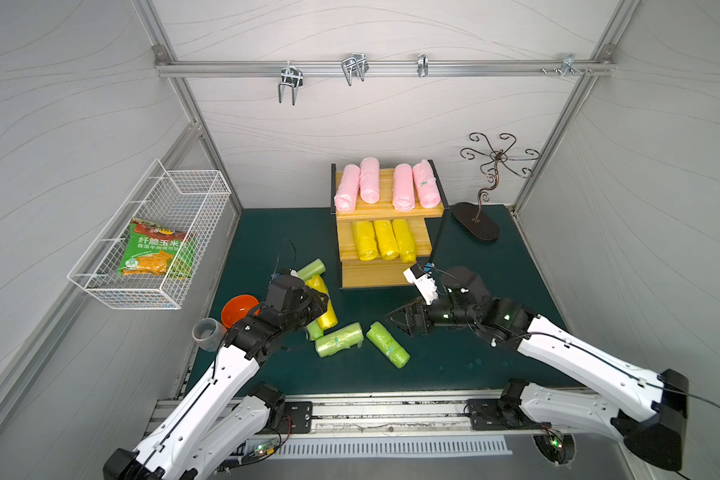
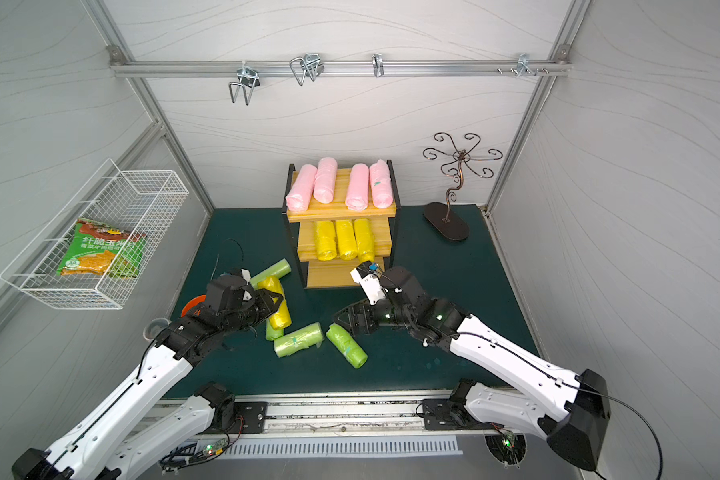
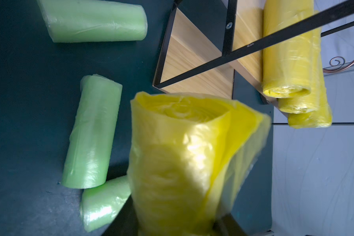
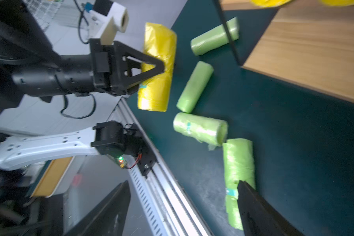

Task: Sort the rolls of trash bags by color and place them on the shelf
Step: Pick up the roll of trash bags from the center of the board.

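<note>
The left pincer [image 1: 320, 300] is clamped on a yellow roll [image 1: 328, 318]; the right pincer [image 1: 396, 320] stands spread wide, holding nothing.
Beside the right pincer lies a green roll [image 1: 388, 344]; three more green rolls [image 1: 339, 339] lie on the dark green table [image 1: 474, 353] near the left one. Behind stands the shelf [image 1: 375, 275]: four pink rolls [image 1: 369, 179] on top, three yellow rolls [image 1: 385, 240] on the middle board. An orange bowl [image 1: 237, 309] and grey cup [image 1: 206, 332] sit at its left edge, a curly metal stand [image 1: 491, 183] at back right. A wire basket [image 1: 196, 183] hangs on the grey left wall [image 1: 59, 124].
</note>
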`<state>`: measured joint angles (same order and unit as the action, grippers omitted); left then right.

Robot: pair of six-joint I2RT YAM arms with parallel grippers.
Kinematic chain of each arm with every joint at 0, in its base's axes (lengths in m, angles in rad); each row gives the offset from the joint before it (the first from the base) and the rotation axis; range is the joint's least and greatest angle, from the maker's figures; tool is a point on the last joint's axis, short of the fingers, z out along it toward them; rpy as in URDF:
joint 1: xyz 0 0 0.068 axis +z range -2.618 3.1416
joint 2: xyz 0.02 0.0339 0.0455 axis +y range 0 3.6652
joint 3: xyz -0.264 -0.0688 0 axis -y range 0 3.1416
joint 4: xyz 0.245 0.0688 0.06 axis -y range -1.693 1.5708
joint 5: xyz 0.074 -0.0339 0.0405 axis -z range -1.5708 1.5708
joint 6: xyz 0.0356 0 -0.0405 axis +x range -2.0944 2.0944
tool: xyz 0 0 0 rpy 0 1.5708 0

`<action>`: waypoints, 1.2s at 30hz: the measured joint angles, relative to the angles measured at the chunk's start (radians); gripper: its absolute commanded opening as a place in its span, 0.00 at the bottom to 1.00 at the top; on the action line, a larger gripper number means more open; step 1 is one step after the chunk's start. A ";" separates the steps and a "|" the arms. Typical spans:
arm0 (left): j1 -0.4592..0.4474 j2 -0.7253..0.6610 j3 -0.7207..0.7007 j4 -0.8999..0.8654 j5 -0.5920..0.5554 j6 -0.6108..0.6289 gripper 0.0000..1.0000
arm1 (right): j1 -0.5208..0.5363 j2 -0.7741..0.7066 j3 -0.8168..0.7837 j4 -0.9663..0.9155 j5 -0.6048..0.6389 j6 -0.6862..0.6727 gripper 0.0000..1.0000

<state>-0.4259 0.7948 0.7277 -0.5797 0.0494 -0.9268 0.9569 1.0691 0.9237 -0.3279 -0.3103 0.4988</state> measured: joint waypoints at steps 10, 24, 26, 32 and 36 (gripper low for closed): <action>0.000 -0.123 0.012 0.035 0.086 -0.172 0.00 | 0.101 0.091 0.028 0.163 -0.108 0.014 0.99; 0.000 -0.171 -0.017 0.204 0.205 -0.357 0.00 | 0.095 0.267 0.070 0.330 -0.158 0.124 0.98; 0.000 -0.174 -0.026 0.219 0.218 -0.370 0.00 | 0.090 0.282 0.070 0.362 -0.167 0.146 0.97; 0.000 -0.199 -0.058 0.256 0.244 -0.410 0.00 | 0.064 0.304 0.070 0.445 -0.195 0.204 0.96; 0.000 -0.218 -0.084 0.285 0.254 -0.435 0.00 | 0.057 0.318 0.080 0.462 -0.207 0.223 0.95</action>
<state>-0.4259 0.5770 0.6434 -0.2947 0.3031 -1.3617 1.0138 1.3872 1.0042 0.1341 -0.5175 0.7219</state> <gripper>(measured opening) 0.420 0.956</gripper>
